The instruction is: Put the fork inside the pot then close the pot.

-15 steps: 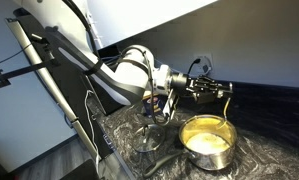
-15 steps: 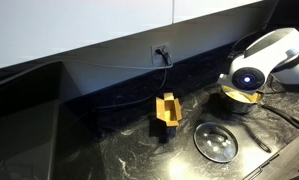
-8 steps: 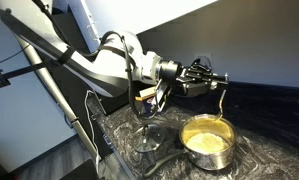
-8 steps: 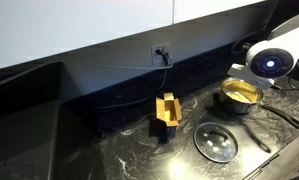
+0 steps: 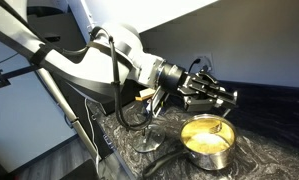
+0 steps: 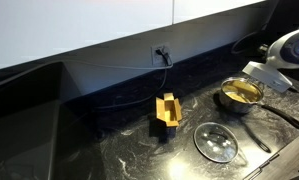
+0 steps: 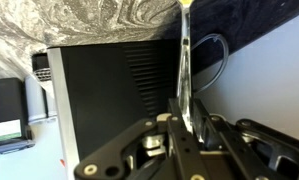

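The pot (image 5: pixel 207 141) is a shiny steel saucepan with a pale yellow inside, standing open on the dark marbled counter. It also shows in an exterior view (image 6: pixel 241 93), with its black handle pointing to the front right. My gripper (image 5: pixel 221 96) hovers just above the pot and also shows in an exterior view (image 6: pixel 267 75). In the wrist view the gripper (image 7: pixel 189 106) is shut on the fork (image 7: pixel 184 60), a steel fork with a yellow end that points away from the jaws. The glass lid (image 6: pixel 216 142) (image 5: pixel 146 136) lies flat on the counter beside the pot.
A yellow block-like object (image 6: pixel 167 110) stands on the counter to the side of the lid. A wall socket (image 6: pixel 161 52) with a cable sits on the light wall. The counter's front edge runs close to the lid and the pot handle (image 6: pixel 280 116).
The arm has swung, carrying the gripper and the fork across and over the pot. The gripper has tilted. The pot and the lid have not moved.
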You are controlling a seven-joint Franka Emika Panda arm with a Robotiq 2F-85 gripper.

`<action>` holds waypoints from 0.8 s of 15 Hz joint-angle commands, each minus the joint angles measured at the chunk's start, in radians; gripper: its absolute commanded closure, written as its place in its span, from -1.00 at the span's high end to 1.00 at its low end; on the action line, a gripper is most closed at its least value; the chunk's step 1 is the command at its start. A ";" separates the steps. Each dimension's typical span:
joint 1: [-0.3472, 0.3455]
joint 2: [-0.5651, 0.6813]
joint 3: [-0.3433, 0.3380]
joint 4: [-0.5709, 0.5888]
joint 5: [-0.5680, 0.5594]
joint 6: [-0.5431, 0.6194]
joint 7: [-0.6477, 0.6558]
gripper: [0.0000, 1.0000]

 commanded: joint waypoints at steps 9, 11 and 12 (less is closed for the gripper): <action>-0.106 -0.084 -0.145 -0.082 0.216 0.106 -0.020 -0.91; -0.129 -0.064 -0.170 -0.079 0.258 0.141 -0.031 -0.91; -0.139 -0.056 -0.181 -0.078 0.277 0.155 -0.037 -0.91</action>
